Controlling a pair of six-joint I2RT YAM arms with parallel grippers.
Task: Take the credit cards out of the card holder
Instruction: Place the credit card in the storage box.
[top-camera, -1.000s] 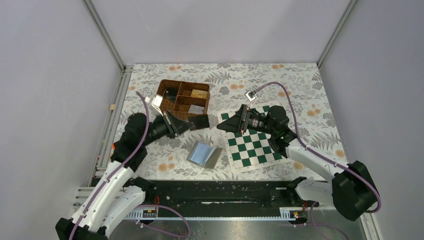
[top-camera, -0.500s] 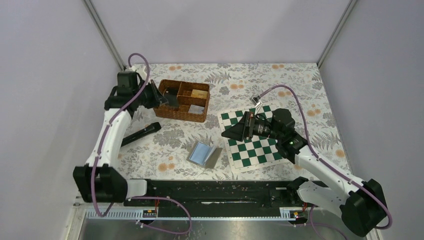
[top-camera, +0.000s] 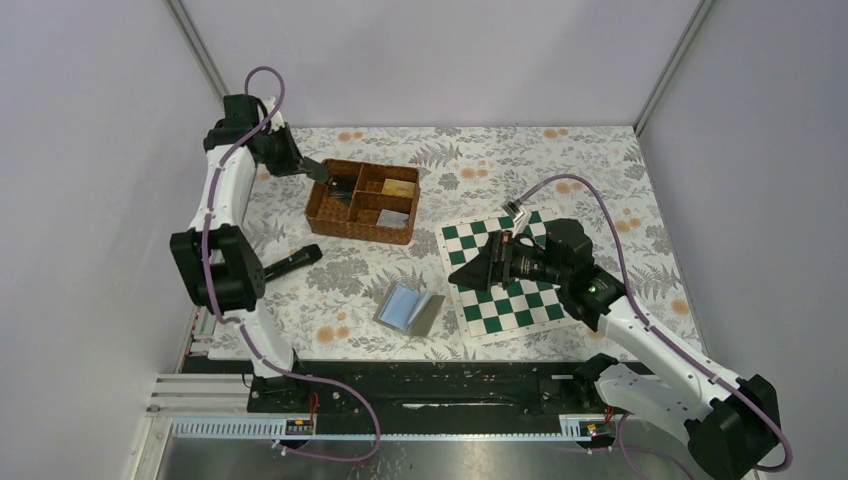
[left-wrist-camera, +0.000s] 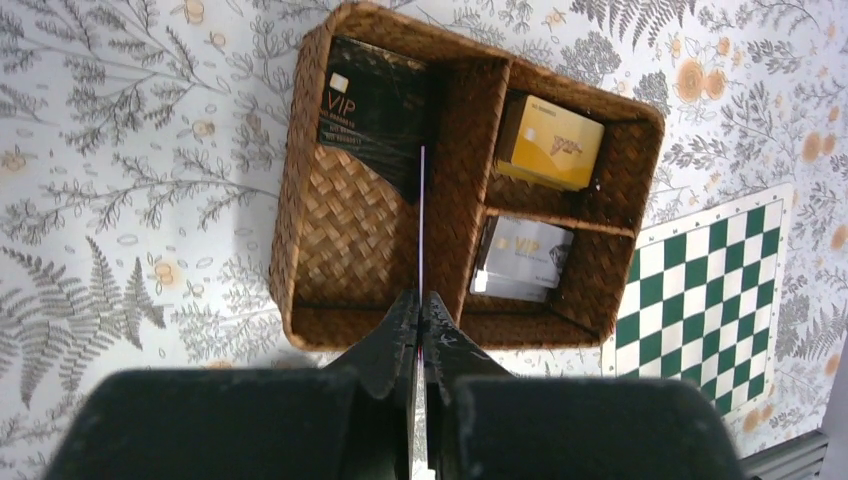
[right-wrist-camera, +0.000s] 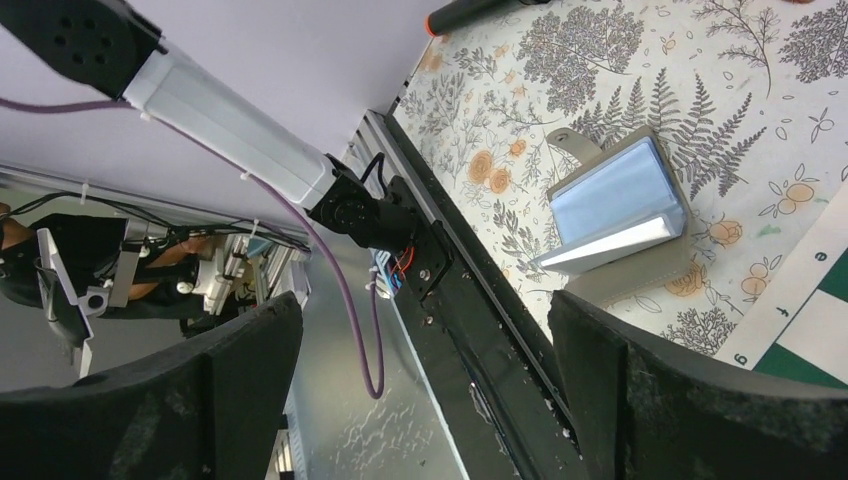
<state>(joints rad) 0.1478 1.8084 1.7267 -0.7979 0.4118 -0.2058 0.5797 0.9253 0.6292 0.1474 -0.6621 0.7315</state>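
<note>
The table (top-camera: 560, 170) carries a floral cloth. Wicker basket (top-camera: 361, 228): 11 o'clock from centre. Chessboard mat (top-camera: 510, 305): 4 o'clock. Open card holder (top-camera: 405, 306): 7 o'clock. Black cylinder (top-camera: 283, 267): 9 o'clock.

Overhead camera: high, behind the arm bases, facing forward and down. It is the farthest off and takes in the whole table (top-camera: 590, 170), near edge to far edge.

Left wrist camera: over the table's far left part, facing down at a slant from middling height. The wicker basket (left-wrist-camera: 290, 200) fills the centre, and most of the chessboard mat (left-wrist-camera: 730, 290) shows at right.

Right wrist camera: tilted toward the table's near edge, closest in on the card holder (right-wrist-camera: 615, 210), with the black rail (right-wrist-camera: 470, 330) behind it.

Overhead shares the basket and mat with the left wrist view, and the holder and rail with the right. The two wrist views share only the mat.
</note>
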